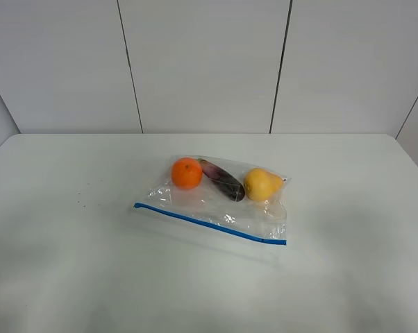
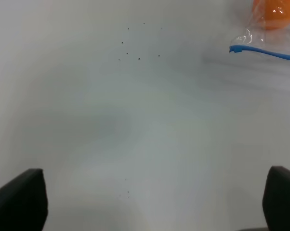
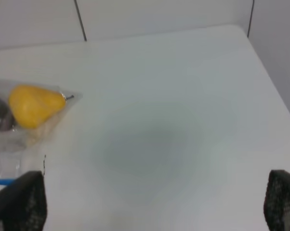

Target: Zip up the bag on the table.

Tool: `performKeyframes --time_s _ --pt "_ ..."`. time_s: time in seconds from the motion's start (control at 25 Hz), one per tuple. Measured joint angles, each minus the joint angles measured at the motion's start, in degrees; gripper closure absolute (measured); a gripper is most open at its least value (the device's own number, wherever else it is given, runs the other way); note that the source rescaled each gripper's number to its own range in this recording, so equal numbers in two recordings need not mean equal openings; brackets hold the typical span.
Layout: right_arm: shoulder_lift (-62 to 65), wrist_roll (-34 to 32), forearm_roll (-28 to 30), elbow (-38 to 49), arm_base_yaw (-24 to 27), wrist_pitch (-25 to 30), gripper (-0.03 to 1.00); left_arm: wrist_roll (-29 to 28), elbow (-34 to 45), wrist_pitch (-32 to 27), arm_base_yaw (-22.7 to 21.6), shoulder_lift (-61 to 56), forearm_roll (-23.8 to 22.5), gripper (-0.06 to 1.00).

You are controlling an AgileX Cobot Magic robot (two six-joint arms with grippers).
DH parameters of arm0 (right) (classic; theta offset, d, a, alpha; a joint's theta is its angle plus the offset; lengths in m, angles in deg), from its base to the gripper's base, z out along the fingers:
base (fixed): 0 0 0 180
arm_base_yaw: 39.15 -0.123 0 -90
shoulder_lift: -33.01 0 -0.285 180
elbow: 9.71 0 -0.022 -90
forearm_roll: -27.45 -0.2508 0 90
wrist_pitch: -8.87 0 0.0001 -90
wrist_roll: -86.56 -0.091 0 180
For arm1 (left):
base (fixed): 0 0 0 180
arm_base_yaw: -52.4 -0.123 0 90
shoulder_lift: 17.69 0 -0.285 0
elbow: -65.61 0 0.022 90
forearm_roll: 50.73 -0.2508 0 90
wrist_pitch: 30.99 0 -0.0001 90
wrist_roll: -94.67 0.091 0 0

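Near the middle of the table (image 1: 70, 277) lies the bag (image 1: 216, 201), flat on the white top, and that is our landmark. Inside the clear plastic, an orange fruit (image 1: 187, 173) sits at one end, a dark purple eggplant (image 1: 222, 180) slants just beside it, and a yellow pear-shaped fruit (image 1: 263, 184) rests at the other end. Along the bag's near edge runs the blue zipper strip (image 1: 209, 223), a straight line from corner to corner.

Over to the left gripper (image 2: 154, 199): its two dark fingers (image 2: 19, 199) stand wide apart above bare table, nothing between them. The bag is well off to one side of it, only the orange-fruit corner and the tip of the zipper strip showing at the frame's edge.

Now the right gripper (image 3: 154, 202): jaws spread wide too, empty, over plain table. The bag's pear end sits beside it, apart from the fingers (image 3: 22, 202), with a sliver of the eggplant and a bit of blue strip visible.

Neither arm shows in the high view; a paneled wall (image 1: 205, 62) rises behind the table, beyond the bag.
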Motion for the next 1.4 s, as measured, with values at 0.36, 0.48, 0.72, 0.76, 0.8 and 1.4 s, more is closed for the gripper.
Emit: performKeyframes --time_s 0.36,0.48,0.72,0.76,0.8,1.4 --pt "0.0 4.8 -3.4 0.2 0.0 -0.1 -0.03 0.0 0.0 0.0 0.0 0.0 0.0 -0.06" --pt "0.0 5.1 -3.7 0.2 0.0 -0.1 -0.03 0.0 0.0 0.0 0.0 0.0 0.0 -0.06" --pt "0.0 5.1 -3.7 0.2 0.0 -0.2 -0.03 0.0 0.0 0.0 0.0 0.0 0.0 -0.06" --pt "0.0 5.1 -3.7 0.2 0.0 -0.2 -0.03 0.0 0.0 0.0 0.0 0.0 0.0 -0.06" --pt "0.0 5.1 -3.7 0.2 0.0 -0.2 -0.03 0.0 0.0 0.0 0.0 0.0 0.0 -0.06" --pt "0.0 5.1 -3.7 0.3 0.0 -0.2 -0.03 0.0 0.0 0.0 0.0 0.0 0.0 -0.06"
